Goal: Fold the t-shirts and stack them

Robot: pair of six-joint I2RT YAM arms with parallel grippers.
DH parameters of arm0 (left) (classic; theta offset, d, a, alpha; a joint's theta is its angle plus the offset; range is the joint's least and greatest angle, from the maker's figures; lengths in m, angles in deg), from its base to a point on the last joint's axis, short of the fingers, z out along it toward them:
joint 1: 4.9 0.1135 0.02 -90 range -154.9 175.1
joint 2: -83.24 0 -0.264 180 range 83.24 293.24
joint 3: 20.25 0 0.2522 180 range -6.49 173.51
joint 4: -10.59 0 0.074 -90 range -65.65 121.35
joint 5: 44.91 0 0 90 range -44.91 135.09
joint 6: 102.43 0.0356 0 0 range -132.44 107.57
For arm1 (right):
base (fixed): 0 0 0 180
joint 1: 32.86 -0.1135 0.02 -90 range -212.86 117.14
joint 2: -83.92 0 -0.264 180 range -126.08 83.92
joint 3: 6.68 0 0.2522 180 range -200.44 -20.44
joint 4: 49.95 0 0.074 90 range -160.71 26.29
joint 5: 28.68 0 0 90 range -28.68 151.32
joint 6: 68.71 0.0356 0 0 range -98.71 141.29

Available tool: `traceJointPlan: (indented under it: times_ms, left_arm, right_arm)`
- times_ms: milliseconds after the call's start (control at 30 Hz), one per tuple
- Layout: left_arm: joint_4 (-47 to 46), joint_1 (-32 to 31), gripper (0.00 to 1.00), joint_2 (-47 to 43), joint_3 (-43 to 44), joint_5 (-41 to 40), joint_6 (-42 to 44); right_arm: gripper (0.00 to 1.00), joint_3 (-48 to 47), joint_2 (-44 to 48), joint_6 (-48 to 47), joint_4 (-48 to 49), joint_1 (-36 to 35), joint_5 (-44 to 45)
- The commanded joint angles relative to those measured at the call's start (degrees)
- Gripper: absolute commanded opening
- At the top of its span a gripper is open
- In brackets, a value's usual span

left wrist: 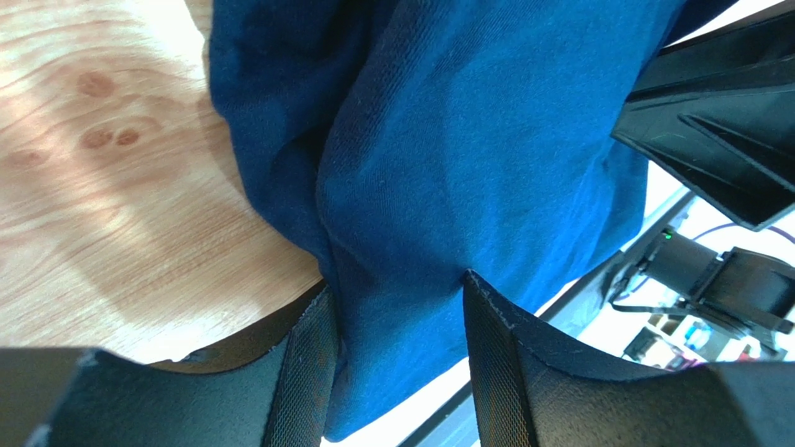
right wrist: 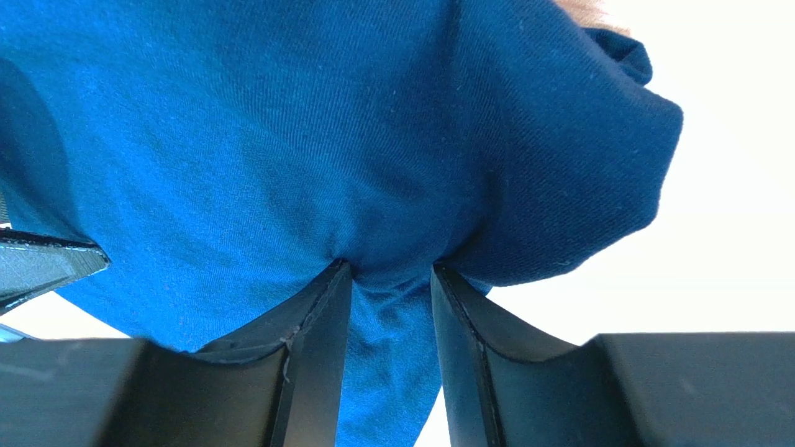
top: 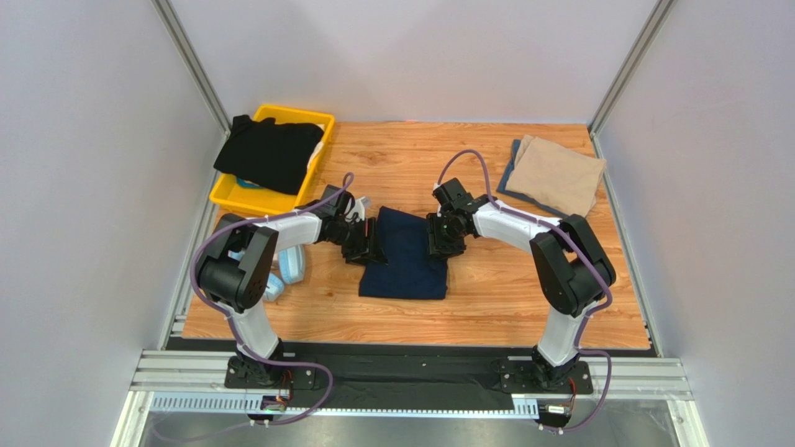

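now the right gripper (right wrist: 390, 270) straddles the navy t-shirt (right wrist: 280, 140); the left gripper (left wrist: 395, 284) straddles a fold, fingers (left wrist: 495, 363) half open.

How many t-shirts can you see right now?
3: navy shirt mid-table, black shirt draped over the yellow bin, tan shirt far right; blue-grey cloth beneath it may be another.

Left pincer (left wrist: 397, 284) half open, right pincer (right wrist: 390, 266) part open

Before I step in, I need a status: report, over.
Right gripper part open at navy t-shirt. Left gripper astride its fold, grip unclear. Shirt on table. Nothing in the way.
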Motion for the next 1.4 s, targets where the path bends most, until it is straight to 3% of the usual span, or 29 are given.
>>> traceJointPlan:
  times_ms: [0,267,533,667,767,800,933,1367]
  left_arm:
    - [-0.98,-0.27,0.58,3.03,-1.11,-2.14,0.22]
    - [-5.72,-1.23,0.58,4.17,-1.81,0.23,-2.59]
    - [-5.29,-4.48,0.52,4.79,-0.06,-3.11,-3.38]
    - [-2.83,-4.48,0.52,4.26,1.08,-5.39,-2.42]
    - [-2.12,-4.4,0.52,3.73,1.52,-6.1,-1.98]
    - [-1.77,-4.31,0.53,3.65,1.7,-6.27,-1.63]
    - [-0.81,-3.78,0.53,4.0,2.4,-6.01,-0.92]
    - [-0.01,-1.15,0.52,1.19,-1.2,-6.1,0.84]
  right_arm:
    - [0.42,0.1,-3.44,-0.32,2.13,-0.29,2.53]
    - [0.41,-2.53,-5.02,-0.49,1.08,-0.38,2.97]
    - [0.42,-2.01,-3.62,-0.49,0.46,-0.29,4.2]
    - [0.48,1.85,7.94,-0.32,0.2,-0.2,9.01]
    - [0.68,6.51,14.12,-0.23,0.37,1.02,11.76]
    - [0.72,7.3,16.4,-0.31,0.81,1.9,11.41]
    - [0.71,11.78,16.87,-0.41,3.27,3.13,10.01]
    - [0.71,20.66,8.79,4.25,16.36,5.42,-4.92]
